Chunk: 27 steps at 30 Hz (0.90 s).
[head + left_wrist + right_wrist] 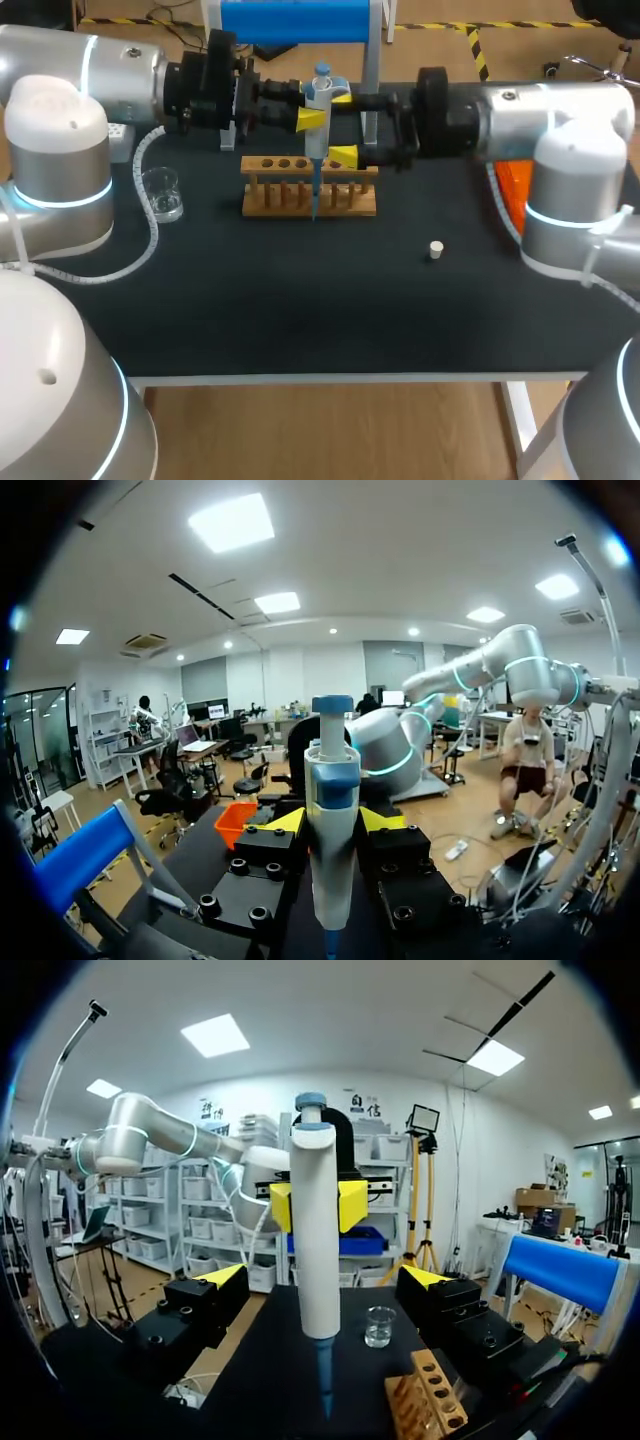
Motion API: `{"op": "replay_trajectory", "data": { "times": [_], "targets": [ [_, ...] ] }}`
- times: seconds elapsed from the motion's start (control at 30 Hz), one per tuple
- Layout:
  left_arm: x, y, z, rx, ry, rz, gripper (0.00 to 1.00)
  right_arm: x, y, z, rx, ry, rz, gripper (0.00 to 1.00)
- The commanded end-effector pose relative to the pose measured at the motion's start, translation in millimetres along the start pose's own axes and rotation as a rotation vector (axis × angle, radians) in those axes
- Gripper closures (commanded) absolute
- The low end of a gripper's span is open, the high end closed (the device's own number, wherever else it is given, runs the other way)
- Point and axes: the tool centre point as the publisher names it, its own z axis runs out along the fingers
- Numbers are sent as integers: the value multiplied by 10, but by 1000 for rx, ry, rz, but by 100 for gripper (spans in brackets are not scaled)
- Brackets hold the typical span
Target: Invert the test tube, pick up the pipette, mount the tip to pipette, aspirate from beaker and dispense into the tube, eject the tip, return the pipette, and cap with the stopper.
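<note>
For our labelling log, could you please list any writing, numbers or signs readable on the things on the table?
None can be read. The pipette shows no legible print in any view. The wooden rack, the beaker and the stopper bear no visible marks.

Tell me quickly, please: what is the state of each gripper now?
Left gripper: closed on the pipette.
Right gripper: open, one finger on each side of the pipette.

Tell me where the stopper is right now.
In the head view the stopper sits alone on the right side of the table, to the right of the wooden rack and nearer the front edge.
</note>
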Motion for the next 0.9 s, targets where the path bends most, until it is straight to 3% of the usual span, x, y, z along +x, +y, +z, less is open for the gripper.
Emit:
{"op": "replay_trajectory", "data": {
  "times": [0.03, 0.3, 0.9],
  "targets": [
    [-2, 0, 10, 0, -1, 1, 100, -95, -24, 149, -8, 13, 1, 0],
    [-2, 0, 10, 0, -1, 1, 100, -139, -10, 274, -15, 17, 10, 0],
    [-2, 0, 10, 0, -1, 1, 100, -28, 9, 333, -24, -23, -1, 1]
  ]
}}
